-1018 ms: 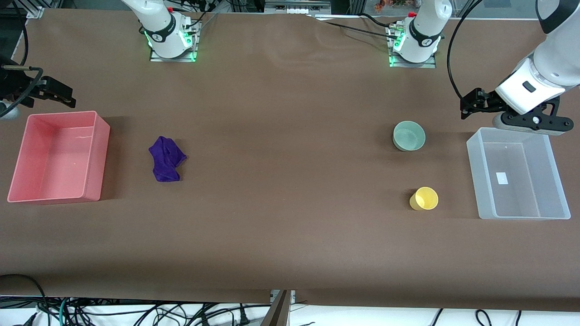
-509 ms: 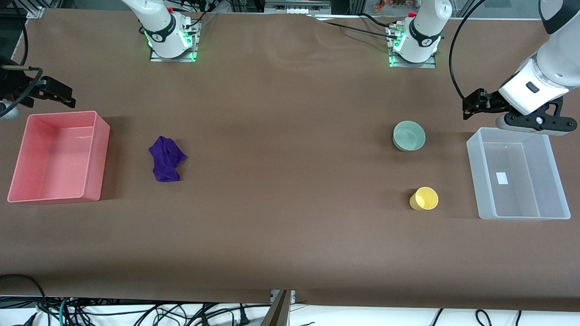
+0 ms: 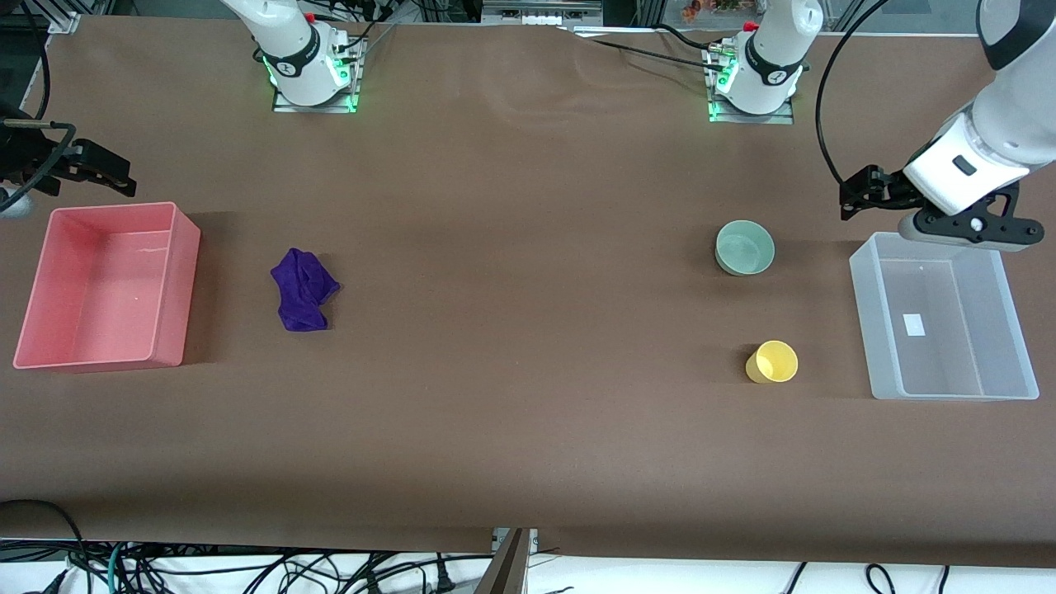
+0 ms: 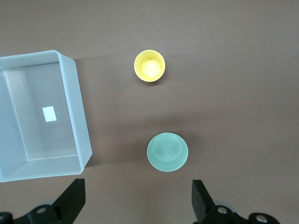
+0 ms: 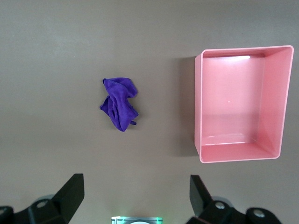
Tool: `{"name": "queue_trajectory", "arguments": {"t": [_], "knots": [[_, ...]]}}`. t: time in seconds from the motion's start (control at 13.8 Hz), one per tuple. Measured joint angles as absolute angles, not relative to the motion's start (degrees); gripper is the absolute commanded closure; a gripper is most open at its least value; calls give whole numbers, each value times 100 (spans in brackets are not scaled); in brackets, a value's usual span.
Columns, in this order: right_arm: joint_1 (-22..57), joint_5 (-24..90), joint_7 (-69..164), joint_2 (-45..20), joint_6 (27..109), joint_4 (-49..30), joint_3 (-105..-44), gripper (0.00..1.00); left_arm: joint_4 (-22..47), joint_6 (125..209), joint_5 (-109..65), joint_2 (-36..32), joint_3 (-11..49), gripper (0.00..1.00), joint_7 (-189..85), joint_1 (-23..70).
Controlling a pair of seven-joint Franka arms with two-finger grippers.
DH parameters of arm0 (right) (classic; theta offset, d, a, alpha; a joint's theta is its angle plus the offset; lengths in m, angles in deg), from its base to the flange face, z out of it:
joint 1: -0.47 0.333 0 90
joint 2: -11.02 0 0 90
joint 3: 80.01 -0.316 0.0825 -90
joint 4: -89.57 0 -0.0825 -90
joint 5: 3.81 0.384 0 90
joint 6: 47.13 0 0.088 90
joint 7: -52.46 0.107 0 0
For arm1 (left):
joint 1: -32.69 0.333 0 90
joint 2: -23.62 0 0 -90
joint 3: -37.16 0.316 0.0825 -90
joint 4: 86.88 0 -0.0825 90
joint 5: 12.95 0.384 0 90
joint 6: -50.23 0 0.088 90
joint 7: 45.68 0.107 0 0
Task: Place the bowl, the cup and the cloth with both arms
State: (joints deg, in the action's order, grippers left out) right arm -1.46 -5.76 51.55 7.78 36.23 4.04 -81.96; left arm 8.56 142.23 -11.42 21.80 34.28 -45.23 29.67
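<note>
Up over the bench (image 3: 528, 429), at the left arm's end, the left gripper (image 3: 858, 196) hangs in the air with its fingers (image 4: 72, 198) spread wide and nothing in them. It hangs over bare bench just by the edge of the clear bin (image 3: 1011, 330). The pale green bowl (image 3: 745, 247) sits on the bench near this gripper, a little toward the middle of the bench. The yellow cup (image 3: 773, 362) stands well apart from this gripper, nearer the front camera than the bowl. Bowl and cup do not touch, and both sit beside the clear bin, not in it. A small white patch shows on the bin's floor; it may be a label, but it is too small to tell.

At the right arm's end, the right gripper (image 3: 99, 169) also hangs in the air, fingers (image 5: 70, 193) spread wide and holding nothing. It is over the bench close to the pink bin's (image 3: 177, 289) rim. The purple cloth (image 3: 304, 289) lies crumpled on the bench, well apart from this gripper and beside the pink bin, toward the middle of the bench.
</note>
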Motion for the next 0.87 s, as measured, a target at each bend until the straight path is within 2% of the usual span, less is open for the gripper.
{"name": "queue_trajectory", "arguments": {"t": [0.29,0.44,0.58,0.87], "knots": [[-146,-576,5155,778,3623,405,-8196,0,1007,13641,-1142,1892,3438,0,-4520,2992],[-146,-576,5155,778,3623,405,-8196,0,1307,13784,-1142,1718,3434,0,-4516,2992],[-146,-575,5155,775,3624,406,-8196,0,1987,14597,-1142,1710,3397,0,-4496,2987],[-147,-575,5155,564,3734,405,-8196,0,3748,16873,-1142,1803,3237,0,-4271,2980]]}}
